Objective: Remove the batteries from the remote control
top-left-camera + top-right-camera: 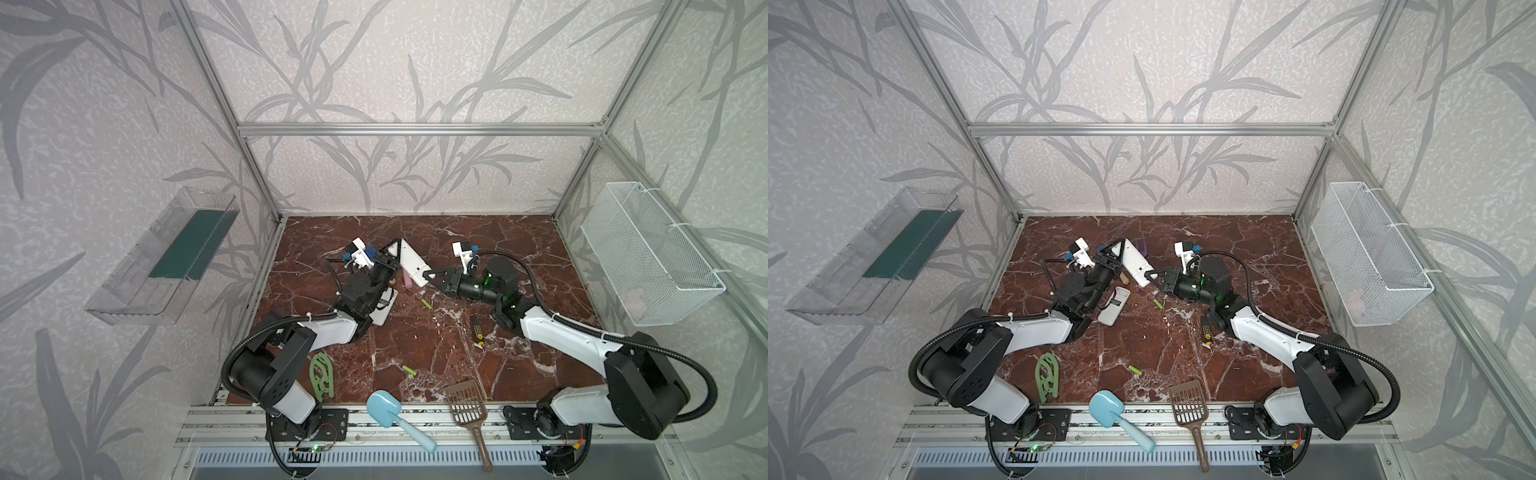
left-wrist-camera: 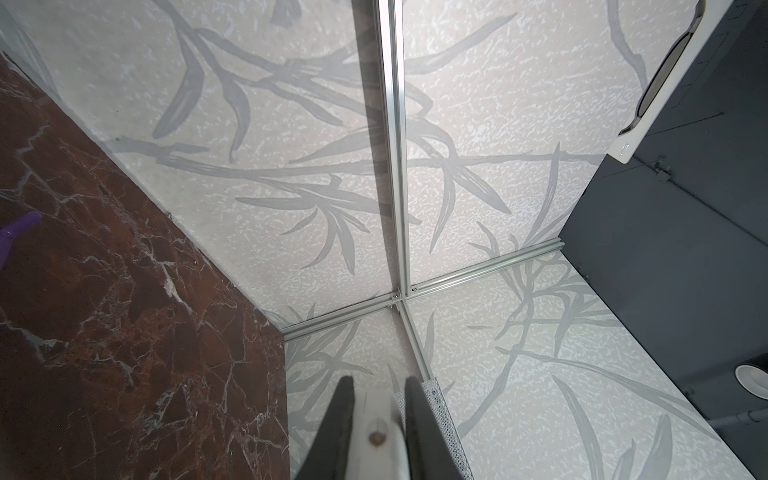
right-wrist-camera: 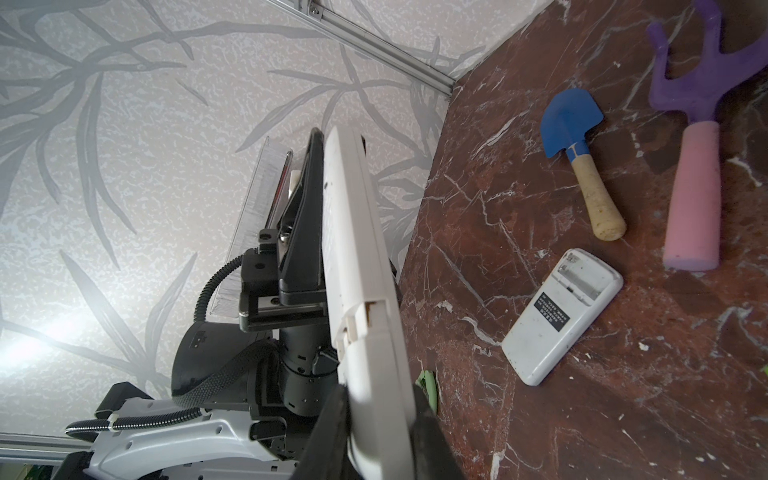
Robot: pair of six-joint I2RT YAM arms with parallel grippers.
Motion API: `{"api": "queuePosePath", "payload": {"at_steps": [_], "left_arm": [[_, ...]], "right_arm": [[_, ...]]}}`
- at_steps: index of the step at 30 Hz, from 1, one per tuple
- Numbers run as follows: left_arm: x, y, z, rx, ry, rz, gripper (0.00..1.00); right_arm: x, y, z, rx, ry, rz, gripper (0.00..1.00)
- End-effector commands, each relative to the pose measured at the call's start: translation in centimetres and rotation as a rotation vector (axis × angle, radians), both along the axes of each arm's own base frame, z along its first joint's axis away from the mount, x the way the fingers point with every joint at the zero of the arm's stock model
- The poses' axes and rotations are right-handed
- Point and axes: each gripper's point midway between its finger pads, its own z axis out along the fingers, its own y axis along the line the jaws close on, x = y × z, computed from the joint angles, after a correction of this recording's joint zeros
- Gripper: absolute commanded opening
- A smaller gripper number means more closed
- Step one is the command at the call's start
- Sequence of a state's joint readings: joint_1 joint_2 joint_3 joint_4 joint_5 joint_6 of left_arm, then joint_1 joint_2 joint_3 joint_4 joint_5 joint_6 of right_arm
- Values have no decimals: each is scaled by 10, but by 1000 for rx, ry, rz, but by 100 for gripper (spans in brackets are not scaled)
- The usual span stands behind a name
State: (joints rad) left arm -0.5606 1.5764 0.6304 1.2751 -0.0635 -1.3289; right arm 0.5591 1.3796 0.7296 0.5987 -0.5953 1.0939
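Far left in both top views: clear wall shelf (image 1: 166, 266) on the side wall, with a dark green sheet in it. Lower left of the marble surface (image 1: 415, 345): green openwork piece (image 1: 322, 376) lying flat by the left arm's base. Second remote (image 1: 384, 311) lies flat at centre-left, partly under the left arm. The right wrist view shows it back face up with the battery bay uncovered. Left tool (image 1: 395, 250) at centre frame, jaws narrow and clamped on the far end of the white remote control (image 1: 412, 261). The left wrist view shows both fingers (image 2: 345, 419) against the white body. Pink-handled purple rake (image 1: 408, 281) lies on the surface beneath that remote; contact between them cannot be told. Small blue shovel (image 3: 571, 120) lies near the rake. Lime-green battery (image 1: 426, 304) lies loose on the surface just below-right of the remote control, apart from it. Second battery (image 1: 409, 370) lies lower centre, near the front edge, above the pale blue scoop (image 1: 384, 409). Right tool (image 1: 430, 274) enters from the right, jaws narrow, gripping the near end of the remote control. The remote control hangs tilted between both tools, off the surface; its battery bay is not visible. Brown slotted scoop (image 1: 465, 405) overhangs the front rail. Yellow-black screwdriver (image 1: 478, 331) lies right of centre beside the right forearm. Far right: white wire basket (image 1: 648, 253) on the side wall.
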Motion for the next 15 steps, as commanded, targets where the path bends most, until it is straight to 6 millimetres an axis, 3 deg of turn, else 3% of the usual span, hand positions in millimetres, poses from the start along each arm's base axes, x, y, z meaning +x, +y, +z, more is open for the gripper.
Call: {"api": "queuePosePath", "payload": {"at_steps": [1, 15], "left_arm": [[-2, 4, 9, 12, -32, 14, 0], [-3, 5, 2, 45, -11, 30, 0]], "right_arm": [[2, 2, -4, -14, -18, -1, 20], [0, 0, -9, -23, -4, -3, 42]]}}
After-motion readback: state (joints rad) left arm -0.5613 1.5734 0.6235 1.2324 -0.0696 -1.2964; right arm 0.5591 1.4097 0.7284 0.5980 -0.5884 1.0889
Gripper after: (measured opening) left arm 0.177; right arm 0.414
